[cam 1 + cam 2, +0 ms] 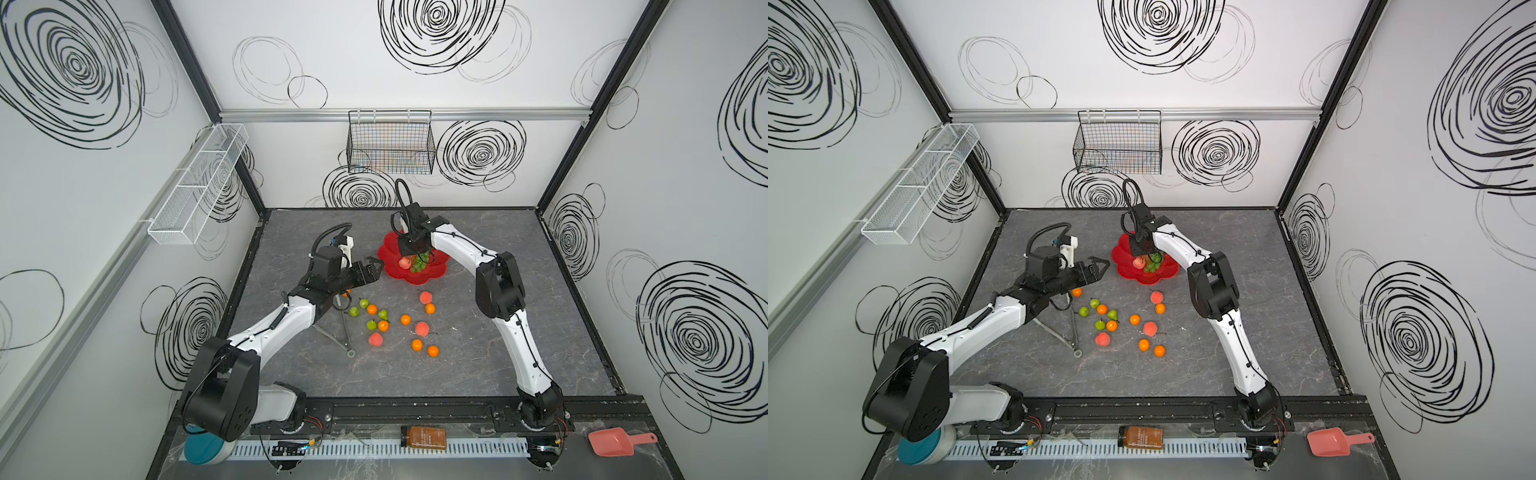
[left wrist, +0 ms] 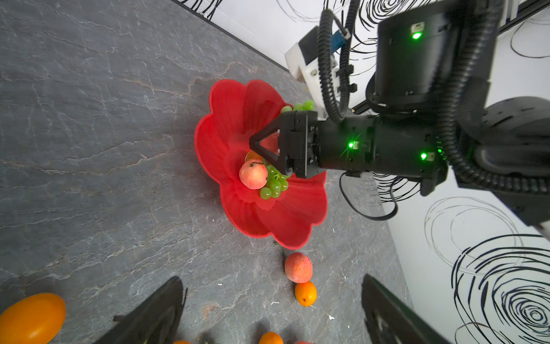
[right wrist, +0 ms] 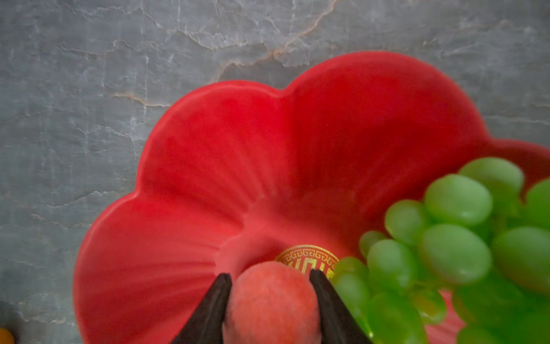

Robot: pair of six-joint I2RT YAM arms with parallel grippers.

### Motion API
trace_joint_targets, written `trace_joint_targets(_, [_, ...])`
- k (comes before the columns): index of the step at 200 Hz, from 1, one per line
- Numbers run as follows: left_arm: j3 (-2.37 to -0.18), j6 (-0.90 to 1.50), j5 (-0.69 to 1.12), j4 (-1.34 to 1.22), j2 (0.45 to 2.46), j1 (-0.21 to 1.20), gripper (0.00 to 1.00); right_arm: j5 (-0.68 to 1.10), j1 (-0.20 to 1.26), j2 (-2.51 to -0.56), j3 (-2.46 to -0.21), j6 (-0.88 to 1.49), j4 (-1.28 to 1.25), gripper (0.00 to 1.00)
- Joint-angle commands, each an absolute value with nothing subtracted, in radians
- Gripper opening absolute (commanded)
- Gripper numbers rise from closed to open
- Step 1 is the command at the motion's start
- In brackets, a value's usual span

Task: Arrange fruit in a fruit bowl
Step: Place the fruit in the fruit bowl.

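As its jaws stand half open, right hand (image 3: 269, 272) clasps a peach (image 3: 271, 300).

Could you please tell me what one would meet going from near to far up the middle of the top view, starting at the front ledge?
amber bottle → nearest tangerine → loose peach just short of the bowl → red fruit bowl → black wire basket on the back wall.

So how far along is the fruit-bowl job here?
Done: the grapes lie in the red bowl. In hand: the right gripper is shut on a peach over the bowl, beside the grapes; the left gripper is open and empty. Left: three peaches, four green fruits and seven tangerines on the table.
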State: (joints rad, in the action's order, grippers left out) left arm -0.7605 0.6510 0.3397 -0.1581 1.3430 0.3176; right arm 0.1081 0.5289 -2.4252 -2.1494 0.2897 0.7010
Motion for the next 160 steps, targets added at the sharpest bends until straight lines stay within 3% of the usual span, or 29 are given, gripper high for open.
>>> trace_joint_targets(1, [-0.781, 0.646, 0.362, -0.209, 1.351, 0.307, 0.96, 0.112, 0.527, -2.437, -2.187, 0.276, 0.743, 0.45])
trace_joint_targets(52, [-0.778, 0.643, 0.360, -0.200, 1.345, 0.310, 0.96, 0.123, 0.524, -2.436, -2.187, 0.278, 0.746, 0.51])
trace_joint_targets(160, [-0.770, 0.610, 0.318, -0.105, 1.249, 0.342, 0.96, 0.113, 0.522, -2.328, -2.186, 0.274, 0.779, 0.52])
